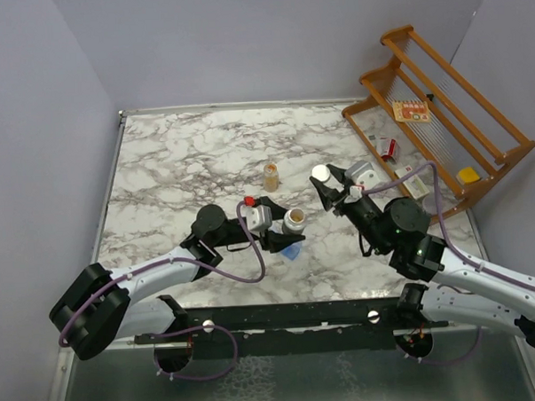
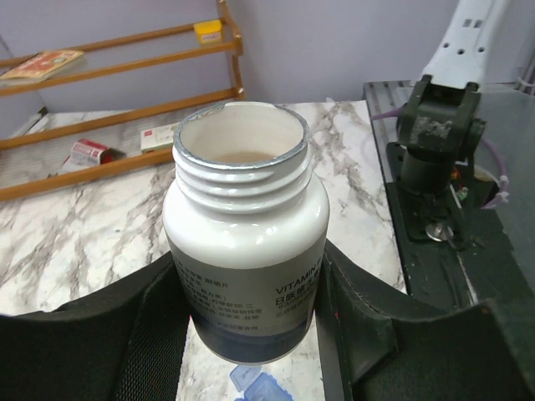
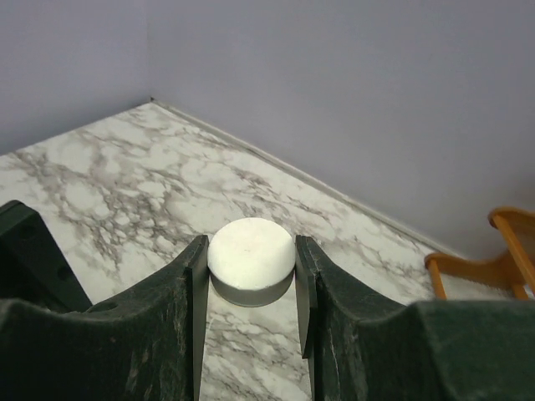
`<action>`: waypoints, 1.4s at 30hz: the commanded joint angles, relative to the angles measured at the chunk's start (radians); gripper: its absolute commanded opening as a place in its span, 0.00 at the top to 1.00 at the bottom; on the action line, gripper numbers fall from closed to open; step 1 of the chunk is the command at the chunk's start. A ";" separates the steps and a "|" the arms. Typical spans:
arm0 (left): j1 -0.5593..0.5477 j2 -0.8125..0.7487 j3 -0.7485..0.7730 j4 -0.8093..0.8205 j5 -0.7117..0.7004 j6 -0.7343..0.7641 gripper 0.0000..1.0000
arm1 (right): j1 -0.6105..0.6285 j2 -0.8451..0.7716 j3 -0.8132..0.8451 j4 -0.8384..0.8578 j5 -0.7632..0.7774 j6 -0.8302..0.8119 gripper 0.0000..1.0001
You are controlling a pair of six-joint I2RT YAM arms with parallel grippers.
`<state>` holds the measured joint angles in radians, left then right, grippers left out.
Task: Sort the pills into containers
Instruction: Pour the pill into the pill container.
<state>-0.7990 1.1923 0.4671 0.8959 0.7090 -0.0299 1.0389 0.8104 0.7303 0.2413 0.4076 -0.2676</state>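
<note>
My left gripper [image 1: 285,228] is shut on an open, uncapped white vitamin bottle [image 1: 294,221] and holds it upright well above the table. In the left wrist view the bottle [image 2: 247,225] fills the gap between my fingers [image 2: 142,334], its mouth open. The blue containers [image 1: 291,251] lie mostly hidden under the bottle; only a corner shows, also in the left wrist view [image 2: 257,386]. No pills show. My right gripper [image 1: 325,182] is shut on the bottle's white cap [image 1: 320,173] and holds it above the table; the cap [image 3: 251,251] sits between my fingertips [image 3: 197,276].
A small amber bottle [image 1: 272,174] stands on the marble table [image 1: 177,169] behind the left gripper. A wooden rack [image 1: 441,113] with several small boxes leans at the back right. Walls close in the table's left and far sides.
</note>
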 commanded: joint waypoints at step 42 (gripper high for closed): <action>-0.003 -0.119 -0.170 -0.333 -0.414 -0.128 1.00 | -0.204 0.371 0.039 0.020 0.025 0.251 0.99</action>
<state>-0.7990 1.0698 0.2852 0.5861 0.2977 -0.0971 0.8421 1.1797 0.7513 0.2398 0.4511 -0.0509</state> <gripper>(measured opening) 0.542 0.394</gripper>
